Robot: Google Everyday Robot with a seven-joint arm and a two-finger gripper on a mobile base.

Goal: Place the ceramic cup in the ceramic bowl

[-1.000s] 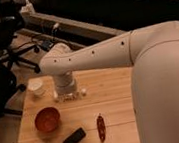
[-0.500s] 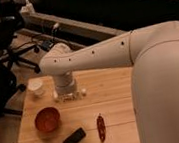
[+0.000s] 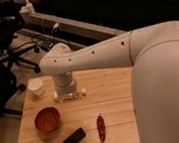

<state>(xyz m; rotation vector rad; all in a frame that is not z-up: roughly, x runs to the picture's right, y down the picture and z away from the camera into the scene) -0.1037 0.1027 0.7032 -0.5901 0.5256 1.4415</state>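
Seeing gripper [image 3: 69,95] well above desk [image 3: 112,95], just right of ceramic cup [image 3: 37,87]; it's part open. Cup upright at desk's far-left corner, apart from ceramic bowl [image 3: 47,119] in front.

We log the white ceramic cup [image 3: 37,87] upright, left of the gripper [image 3: 69,95] well above the table [image 3: 112,95]; the reddish-orange ceramic bowl [image 3: 47,119] sits front-left, apart.

The table [image 3: 112,98] is pale wood with visible grain and a smooth, matt top. At near left, the ceramic bowl [image 3: 47,119] is glossy reddish-orange. The ceramic cup [image 3: 37,87] at far left looks pale and matt. The arm [image 3: 96,57] has a smooth off-white plastic shell with a soft sheen. The gripper [image 3: 69,95], well above the table just right of the cup, looks like the same plastic. The black block [image 3: 74,138] looks matt.
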